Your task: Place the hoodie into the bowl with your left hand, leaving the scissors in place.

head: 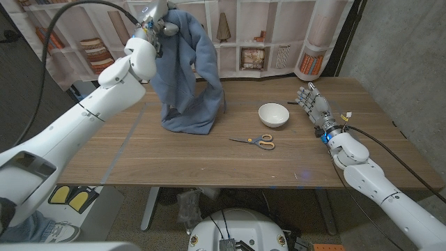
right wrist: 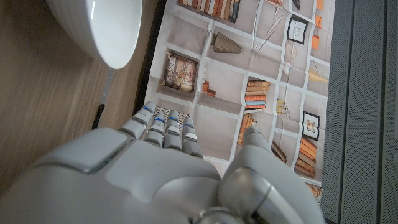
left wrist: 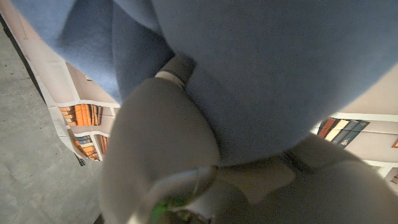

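Observation:
My left hand (head: 155, 24) is raised high over the table's far left and grips the top of the blue hoodie (head: 188, 77). The hoodie hangs down from it, and its lower end still rests in a heap on the wood. In the left wrist view the blue hoodie (left wrist: 261, 68) is pinched between my left thumb and fingers. The white bowl (head: 273, 114) stands right of the hoodie, seen close in the right wrist view as the bowl (right wrist: 102, 31). The scissors (head: 255, 141), with yellow handles, lie just in front of the bowl. My right hand (head: 311, 102) stands open right of the bowl, holding nothing.
The wooden table (head: 209, 164) has bare room in front of the hoodie and scissors. A printed bookshelf backdrop (head: 279, 42) hangs behind the far edge. A black cable (head: 63, 28) loops above my left arm.

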